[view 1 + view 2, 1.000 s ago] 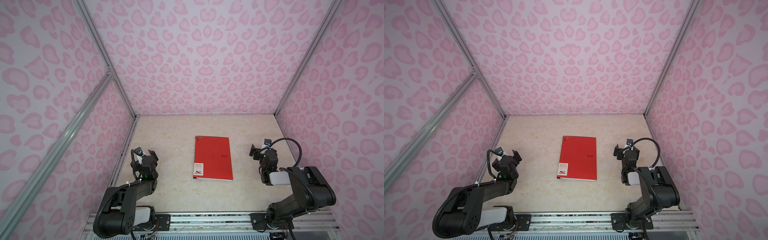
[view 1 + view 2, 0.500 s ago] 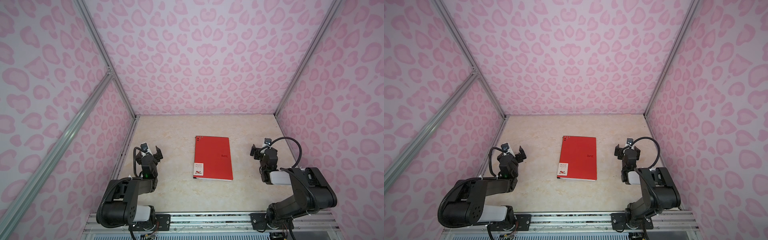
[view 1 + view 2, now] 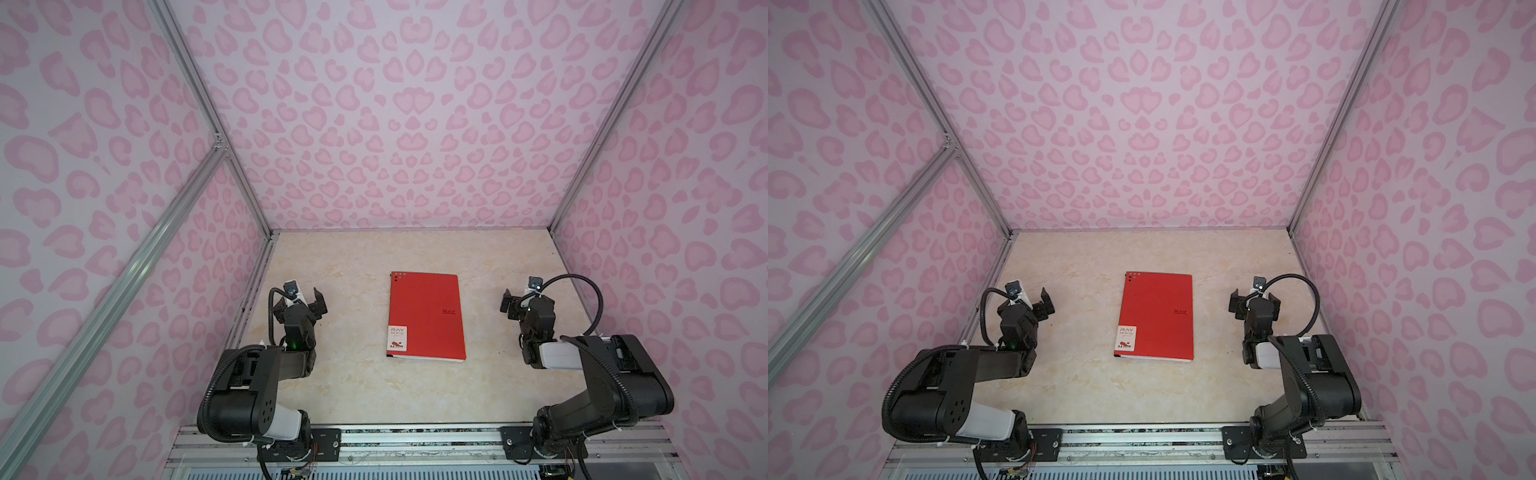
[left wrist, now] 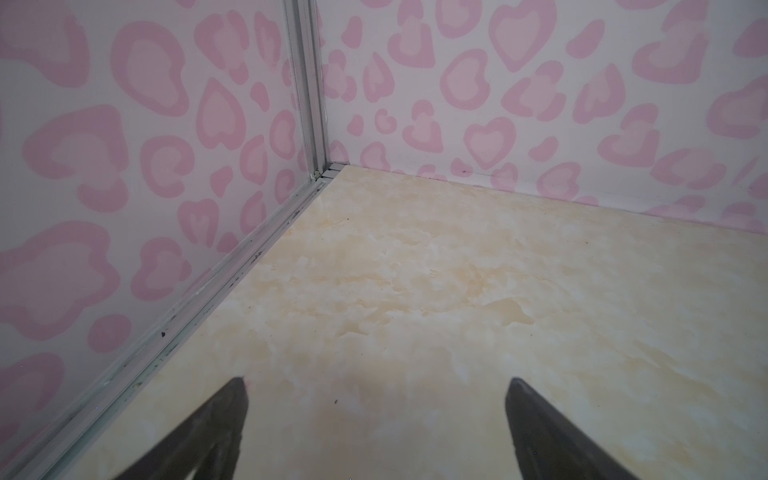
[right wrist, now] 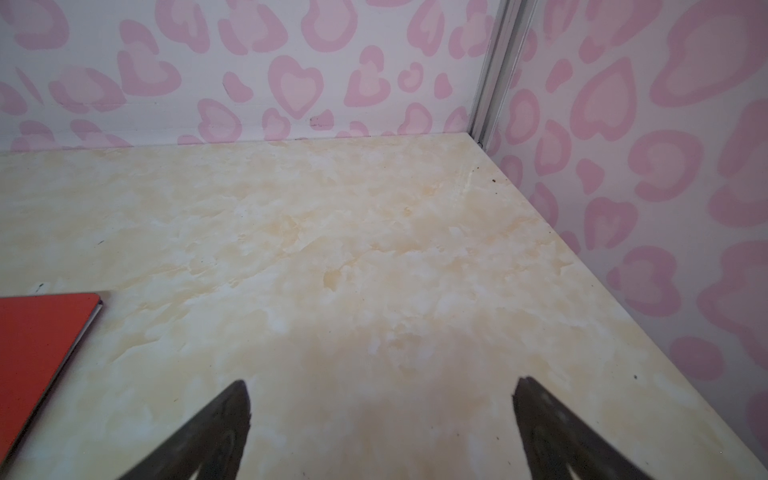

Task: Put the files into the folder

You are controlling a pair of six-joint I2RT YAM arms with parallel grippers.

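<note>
The red folder [image 3: 426, 316] [image 3: 1156, 316] lies shut and flat on the middle of the table, its white corner sticker at the near left. A thin white paper edge shows under its near edge; otherwise the files are hidden. In the right wrist view only the folder's far right corner [image 5: 37, 332] shows. My left gripper [image 3: 300, 301] [image 3: 1027, 303] [image 4: 376, 384] hovers open and empty to the left of the folder, over bare table. My right gripper [image 3: 528, 301] [image 3: 1255, 303] [image 5: 380, 386] hovers open and empty to its right. Neither touches the folder.
Pink heart-patterned walls close in the beige marbled table [image 3: 374, 395] on the left, back and right. An aluminium rail [image 4: 199, 307] runs along the left wall's foot. The arm bases sit on a metal rail [image 3: 415, 436] at the front edge.
My left gripper has swung a little away from the left wall and farther back. The right arm and the folder have stayed put.
</note>
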